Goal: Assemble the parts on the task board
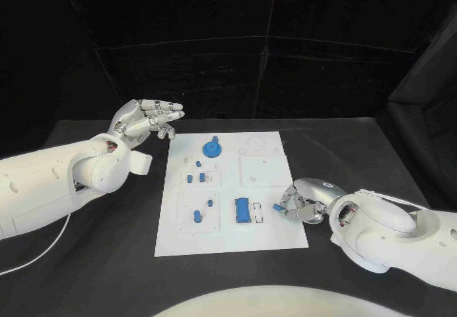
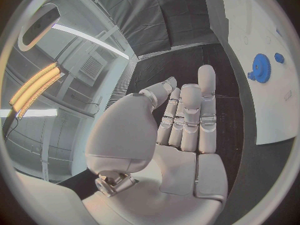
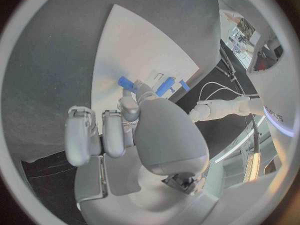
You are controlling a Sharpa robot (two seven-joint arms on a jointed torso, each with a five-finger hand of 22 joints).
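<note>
- The right hand (image 1: 303,203) is raised over the near right edge of the task board (image 1: 271,238), its fingers bunched together over the white plate.
- A small blue part (image 1: 278,207) shows just at the board-side tips of those fingers. In the right wrist view a short blue peg-like piece (image 3: 127,83) lies against the fingertips (image 3: 129,105), apparently pinched between thumb and a finger; I judge the hand to be holding it, though the contact itself is partly hidden.
- The blue rectangular block (image 1: 244,210) stands on the board just beyond those fingertips, toward the board's middle. Its long axis runs from the robot's side to the far side, roughly crosswise to the way the right fingers point.
- The coming move likely turns on this: the pinched piece has to travel a short way off the fingertips toward the block or a socket near it, and the right hand is by far the nearer one.
- The left hand (image 1: 144,120) is raised off the far left corner of the board, holding nothing. Its fingers (image 2: 187,115) are straight and loosely together, palm bare.
- The blue gear (image 1: 214,146) lies on the far part of the board, closest to the left fingertips but well apart from them.
- Smaller blue pegs (image 1: 196,177) stand in the board's left column, between the two hands.
</note>
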